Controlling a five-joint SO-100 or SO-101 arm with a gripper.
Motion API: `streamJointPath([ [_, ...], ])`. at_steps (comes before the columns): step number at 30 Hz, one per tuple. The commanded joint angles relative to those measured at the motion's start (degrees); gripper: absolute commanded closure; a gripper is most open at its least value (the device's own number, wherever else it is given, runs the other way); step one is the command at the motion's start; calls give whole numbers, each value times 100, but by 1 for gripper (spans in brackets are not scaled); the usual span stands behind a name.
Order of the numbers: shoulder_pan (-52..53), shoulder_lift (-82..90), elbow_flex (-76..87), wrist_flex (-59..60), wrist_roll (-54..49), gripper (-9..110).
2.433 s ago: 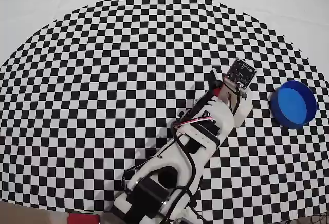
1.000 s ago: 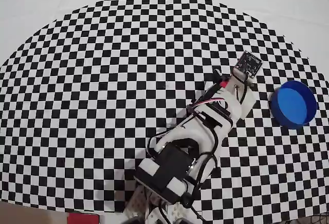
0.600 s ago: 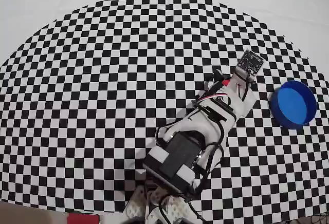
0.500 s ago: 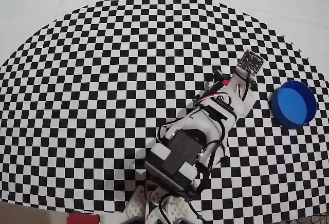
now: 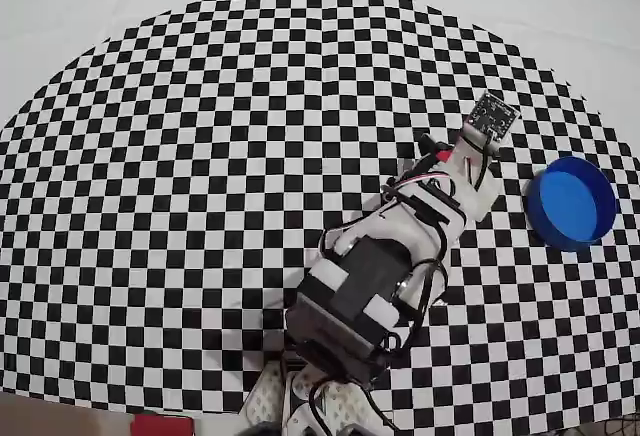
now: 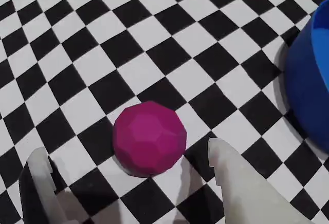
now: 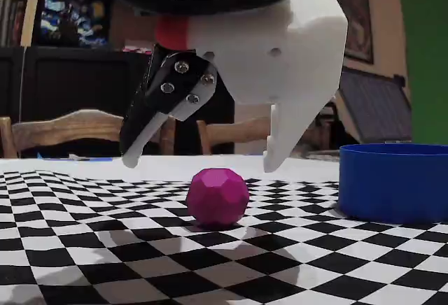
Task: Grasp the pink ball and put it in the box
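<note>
The pink ball [image 6: 149, 137] rests on the checkered cloth; it also shows in the fixed view [image 7: 217, 196]. My gripper [image 6: 128, 149] is open and hovers just above it, one white finger on each side, not touching. In the fixed view the gripper [image 7: 199, 164] has its fingertips a little above the ball's top. The blue box [image 5: 570, 241] stands to the right of the arm. Its wall shows at the right edge of the wrist view [image 6: 306, 90] and at the right of the fixed view [image 7: 392, 182]. In the overhead view the arm hides the ball.
The black-and-white checkered cloth [image 5: 200, 156] covers the table, with plain white cloth beyond its curved edge. The arm's base [image 5: 320, 396] sits at the bottom edge of the overhead view. Wooden chairs [image 7: 63, 126] stand behind the table in the fixed view.
</note>
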Motion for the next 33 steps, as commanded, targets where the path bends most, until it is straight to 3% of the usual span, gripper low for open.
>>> streamJointPath([
  [1, -18, -26, -246, -53, -44, 64],
  [33, 35, -624, -809, -53, -44, 64],
])
